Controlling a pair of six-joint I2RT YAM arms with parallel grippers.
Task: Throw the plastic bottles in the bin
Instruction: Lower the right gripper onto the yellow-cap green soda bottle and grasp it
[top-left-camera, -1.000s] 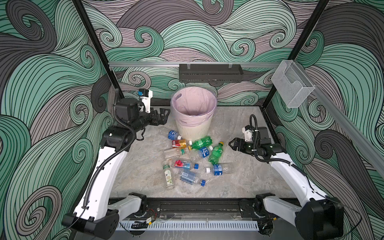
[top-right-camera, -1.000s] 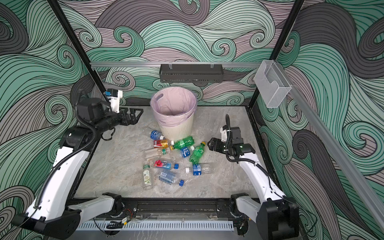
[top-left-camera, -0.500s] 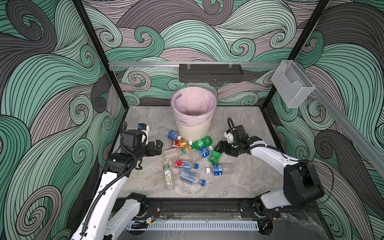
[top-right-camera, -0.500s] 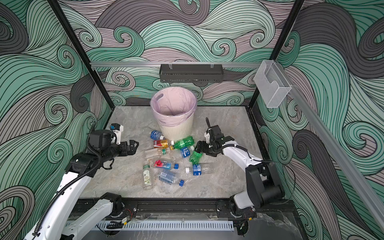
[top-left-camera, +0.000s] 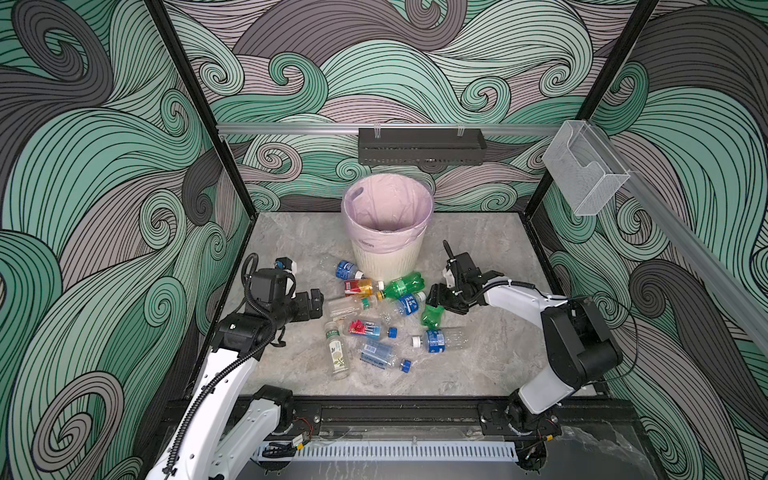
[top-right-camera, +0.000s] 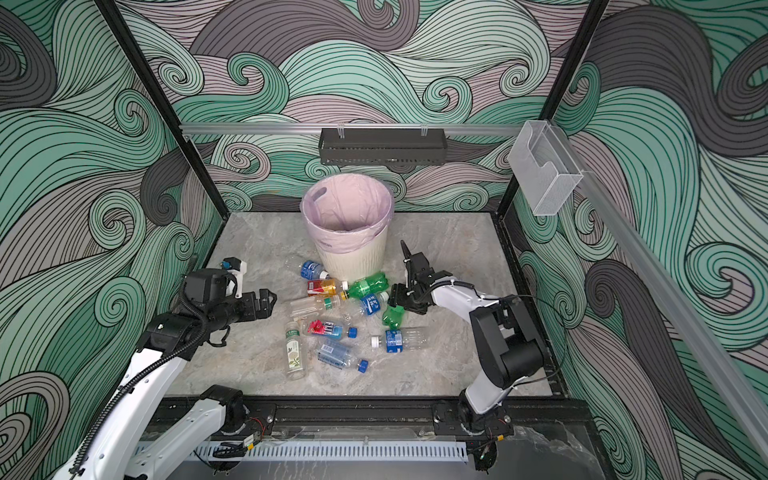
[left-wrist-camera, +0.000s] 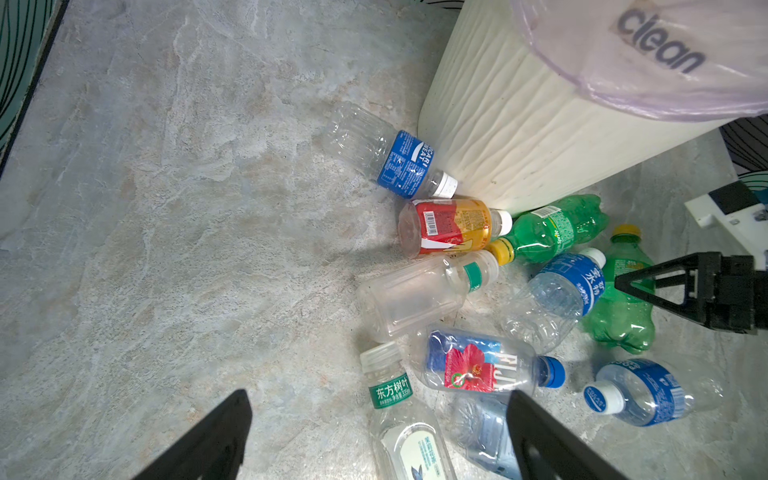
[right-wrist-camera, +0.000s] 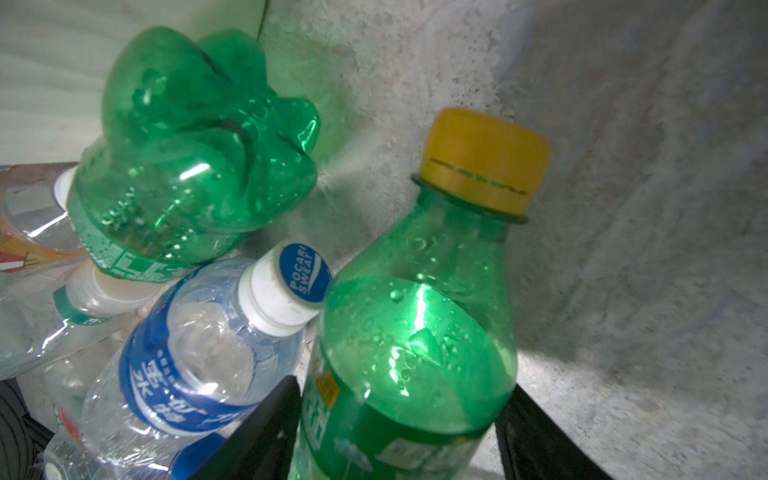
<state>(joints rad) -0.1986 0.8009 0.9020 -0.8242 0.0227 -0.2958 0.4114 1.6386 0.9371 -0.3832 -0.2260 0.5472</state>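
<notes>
The plastic bottles (top-left-camera: 365, 328) lie scattered on the grey stone bench (top-left-camera: 291, 249) in a loose cluster just in front of the bin (top-left-camera: 386, 262), which stands upright near the back wall with its pink liner folded over the rim. In both top views the left pincer (top-left-camera: 318, 301) hangs at the left edge of the cluster, jaws wide apart and holding nothing. The right pincer (top-left-camera: 436, 299) is down at the right edge, over the green bottle with the yellow cap (top-left-camera: 432, 316).

The same layout shows in a top view from slightly aside: bottles (top-right-camera: 328, 328), bin (top-right-camera: 353, 259), left pincer (top-right-camera: 268, 301), right pincer (top-right-camera: 397, 299) and that green bottle (top-right-camera: 392, 316).

The left wrist view shows the left pincer (left-wrist-camera: 379, 395) spread wide above a green-labelled clear bottle and a red-flower bottle, touching neither. A blue-labelled bottle (left-wrist-camera: 399, 162) rests against the foot of the bin (left-wrist-camera: 519, 137), with a red-and-orange bottle (left-wrist-camera: 449, 226) and a second green bottle (left-wrist-camera: 557, 228) just beside it. One of the right pincer's fingers (left-wrist-camera: 673, 286) crosses the green bottle with the yellow cap (left-wrist-camera: 623, 316), which lies on the bench.

The right wrist view shows the right pincer (right-wrist-camera: 401, 386) closing around the labelled body of that bottle (right-wrist-camera: 415, 332), a black finger on each side. A blue-banded clear bottle (right-wrist-camera: 195, 365) lies touching it.
</notes>
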